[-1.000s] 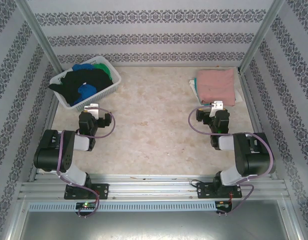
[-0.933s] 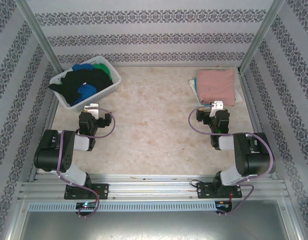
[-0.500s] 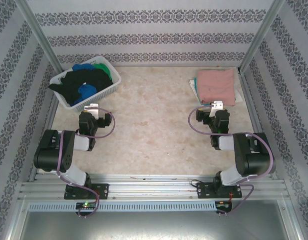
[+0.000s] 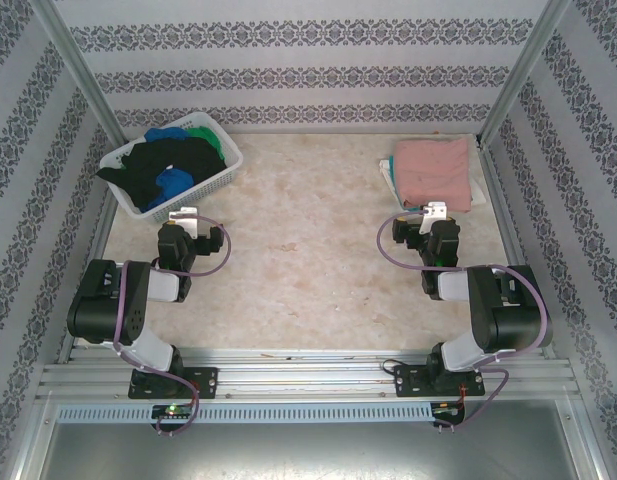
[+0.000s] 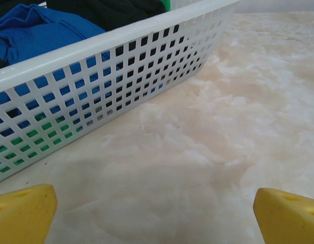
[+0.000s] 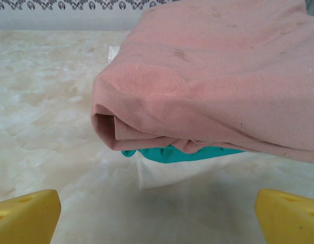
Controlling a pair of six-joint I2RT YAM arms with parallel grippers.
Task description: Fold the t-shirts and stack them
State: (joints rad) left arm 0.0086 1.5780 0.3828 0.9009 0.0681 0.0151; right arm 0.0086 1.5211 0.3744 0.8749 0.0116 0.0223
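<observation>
From above, the left arm (image 4: 118,300) is sitting folded low beside its base, its forearm reaching toward the far-left corner. The left gripper (image 4: 188,214) is hovering just short of the white basket (image 4: 210,183). The basket is holding a jumble of clothes: a black t-shirt (image 4: 158,165), a blue t-shirt (image 4: 174,184) and a green t-shirt (image 4: 210,137). The right arm (image 4: 498,305) is mirroring that pose. The right gripper (image 4: 435,210) is pointing at a folded pink t-shirt (image 4: 433,168) lying at the far right of the table (image 4: 308,250).

In the left wrist view, the left yellow fingertips (image 5: 22,213) are standing wide apart, with nothing but bare table between them. The basket's slatted wall is crossing just ahead; blue and black cloth are showing over its rim and green through its slats.

In the right wrist view, the right yellow fingertips (image 6: 24,216) are likewise spread wide and gripping nothing. The pink t-shirt is lying close ahead, resting on a teal garment (image 6: 182,153) and a white cloth (image 6: 167,175).
</observation>
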